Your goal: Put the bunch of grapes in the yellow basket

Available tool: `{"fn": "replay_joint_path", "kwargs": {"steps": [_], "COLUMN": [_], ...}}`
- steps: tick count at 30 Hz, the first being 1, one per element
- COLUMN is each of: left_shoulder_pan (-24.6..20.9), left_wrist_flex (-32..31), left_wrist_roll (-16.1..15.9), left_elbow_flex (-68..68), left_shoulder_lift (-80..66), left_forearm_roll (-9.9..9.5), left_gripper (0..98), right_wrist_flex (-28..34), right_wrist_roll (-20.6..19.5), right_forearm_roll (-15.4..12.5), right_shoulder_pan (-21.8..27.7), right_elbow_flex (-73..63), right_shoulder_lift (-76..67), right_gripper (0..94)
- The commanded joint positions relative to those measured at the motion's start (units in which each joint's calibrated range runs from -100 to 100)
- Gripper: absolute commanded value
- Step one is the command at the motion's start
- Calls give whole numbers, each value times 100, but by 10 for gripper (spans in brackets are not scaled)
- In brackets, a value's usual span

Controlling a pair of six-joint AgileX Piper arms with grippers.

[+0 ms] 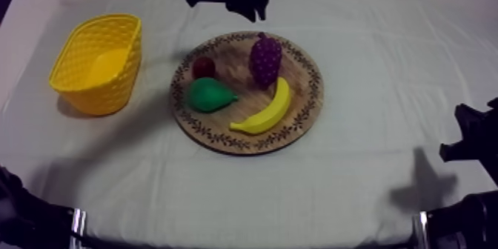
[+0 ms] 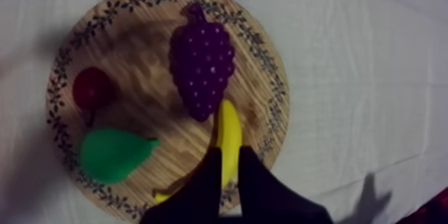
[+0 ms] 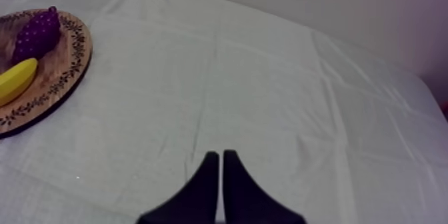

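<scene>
Centrally, the bunch of grapes [image 1: 265, 58] lies flat on the round wooden board [image 1: 305, 107], stem toward the far rim and tapered end just beside the tip of the banana [image 1: 263, 111]. A pear [image 1: 209, 94] and a small red fruit [image 1: 204, 67] occupy the board's other half. The yellow basket [image 1: 98, 61] stands empty on the worktop [image 1: 370, 185], apart from the board.

The left gripper [image 2: 230, 152] hovers high above the far side of the board, fingers parted by a narrow gap with nothing between them. The right gripper [image 3: 221, 153] hangs over bare cloth, well apart from the board, fingers pressed together.

The bunch is probably light, rigid moulded plastic, its knobbly surface unlikely to slip. The best hold appears to be across its broad middle, one finger on each flank, clear of the banana; that would need a wider spread.
</scene>
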Motion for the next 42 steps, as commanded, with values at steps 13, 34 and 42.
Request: {"fn": "replay_joint_path", "kwargs": {"steps": [13, 34, 42], "left_shoulder_pan": [-149, -281, -349], "left_wrist_flex": [-437, -676, -813], "left_wrist_roll": [40, -159, -329], "left_elbow_flex": [534, 218, -25], "left_shoulder_lift": [-47, 801, 1293], "left_forearm_roll": [55, 201, 323], "left_gripper": [878, 913, 910], "right_wrist_flex": [1, 1, 1], "right_wrist_roll": [-1, -1, -1], "right_forearm_roll": [0, 0, 0], "right_shoulder_pan": [0, 0, 0], "right_elbow_flex": [-1, -1, -1], "right_shoulder_lift": [-2, -2, -2], "right_gripper": [5, 5, 5]}}
